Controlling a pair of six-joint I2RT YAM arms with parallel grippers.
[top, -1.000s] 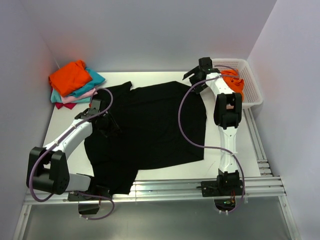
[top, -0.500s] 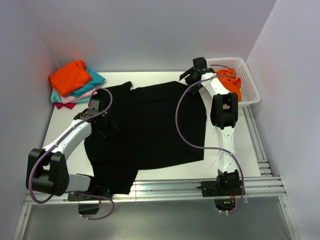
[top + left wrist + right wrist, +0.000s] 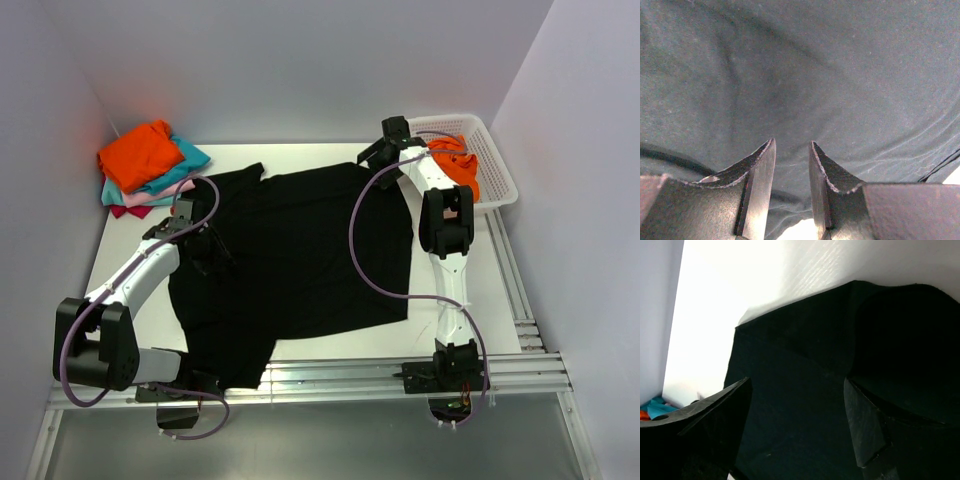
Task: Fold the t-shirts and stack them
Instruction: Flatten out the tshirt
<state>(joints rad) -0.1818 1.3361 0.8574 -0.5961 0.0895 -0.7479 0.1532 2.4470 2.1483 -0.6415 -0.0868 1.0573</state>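
Note:
A large black t-shirt lies spread flat across the table. My left gripper rests low over its left side. In the left wrist view the jaws stand a little apart over the dark cloth, with nothing seen between them. My right gripper hovers at the shirt's far right corner, open wide. In the right wrist view it frames the black cloth and its edge. Folded t-shirts are stacked at the far left, with orange on top of teal, pink and magenta.
A white lattice basket stands at the far right with an orange garment in it. White walls enclose the table on three sides. Metal rails run along the near edge. A purple cable loops over the black shirt from the right arm.
The right gripper has swung left from the basket's edge to the black shirt's far right corner, its jaws narrowing slightly. The left arm has barely shifted.

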